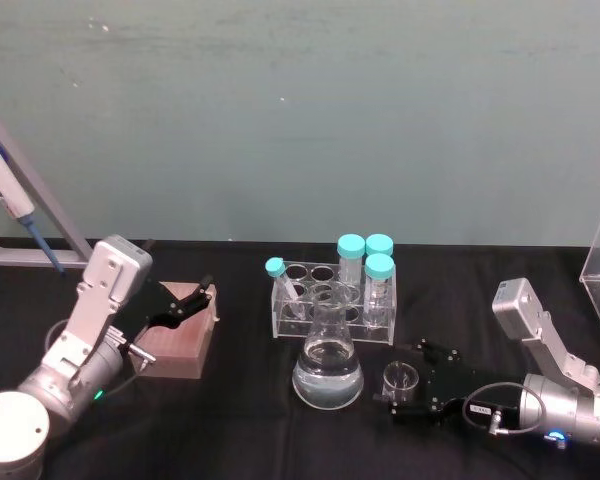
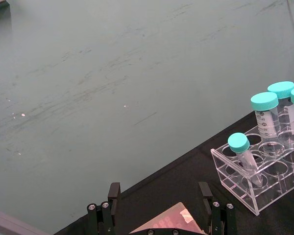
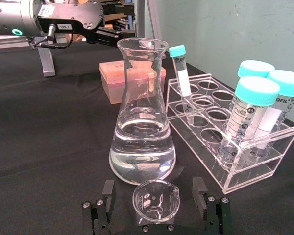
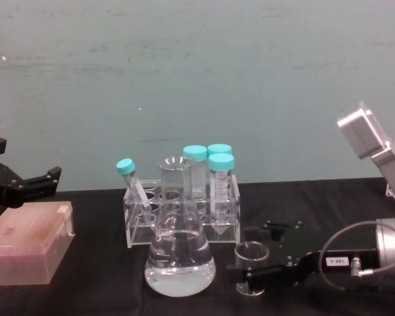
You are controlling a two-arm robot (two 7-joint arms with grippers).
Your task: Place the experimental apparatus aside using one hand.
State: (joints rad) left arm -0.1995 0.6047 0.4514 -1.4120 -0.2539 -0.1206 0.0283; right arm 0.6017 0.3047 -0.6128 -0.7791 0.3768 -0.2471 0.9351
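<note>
A black cloth covers the table before a teal wall. In the lower centre of the head view the small beaker stands between the spread fingers of the right gripper, with a gap on each side. Just left of it is the conical flask, part full of clear liquid. Behind both stands the clear rack of teal-capped tubes. At left, the left gripper hangs over a pink box, fingers apart.
</note>
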